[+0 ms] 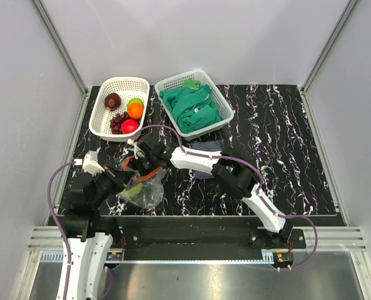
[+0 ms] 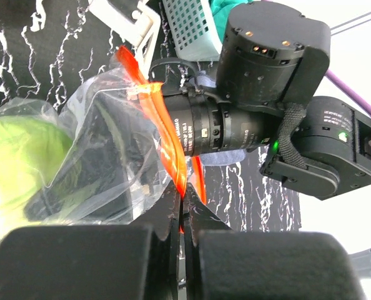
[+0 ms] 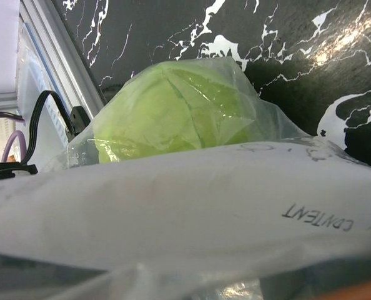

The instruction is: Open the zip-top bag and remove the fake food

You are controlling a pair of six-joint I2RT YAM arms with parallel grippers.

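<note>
The zip-top bag lies at the table's front left, clear, with a pale green cabbage inside. In the left wrist view my left gripper is shut on the bag's orange-red zip strip, and the cabbage bulges at the left. My right gripper reaches across from the right into the bag's mouth. Its fingers are hidden by the plastic. In the right wrist view the bag's white label panel fills the front, and the cabbage sits beyond it.
A white basket at the back left holds a dark red apple, an orange, a tomato and grapes. A second basket holds green cloths. A dark grey-blue cloth lies under the right arm.
</note>
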